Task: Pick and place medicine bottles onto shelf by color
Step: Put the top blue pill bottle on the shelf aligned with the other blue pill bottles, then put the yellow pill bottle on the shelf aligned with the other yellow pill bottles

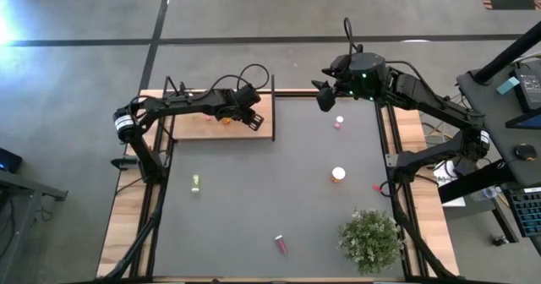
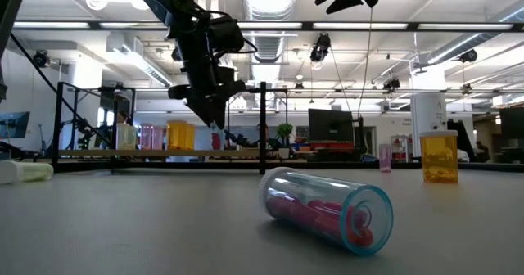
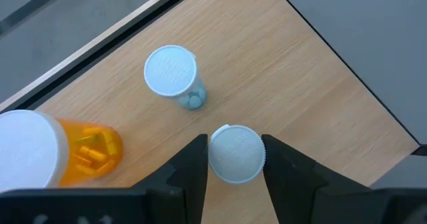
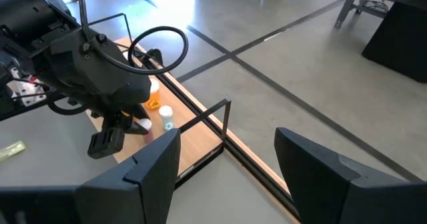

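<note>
My left gripper (image 1: 251, 117) is over the near right part of the light-wood shelf (image 1: 203, 128), shut on a pink bottle with a white cap (image 3: 235, 154). An orange bottle (image 3: 73, 151) and a clear bottle with a white cap (image 3: 172, 74) stand on the shelf beside it. My right gripper (image 1: 324, 98) is open and empty, high above the table's far edge. On the table a pink bottle (image 1: 338, 122) and an orange bottle (image 1: 338, 175) stand upright. A yellow-green bottle (image 1: 195, 182) and a pink bottle (image 1: 281, 244) lie on their sides. My left gripper pinches the pink bottle's white cap (image 3: 220, 159) between its two fingers, one on each side. The fingers come from above, pointing down. The bottle stands upright under them. Whether its base rests on the shelf, I cannot tell.
A bushy green plant (image 1: 370, 237) stands at the near right corner. A small pink thing (image 1: 377, 187) lies by the right edge. A thin dark frame (image 4: 223, 127) rises at the shelf's right end. The tabletop's middle (image 1: 262, 182) is bare.
</note>
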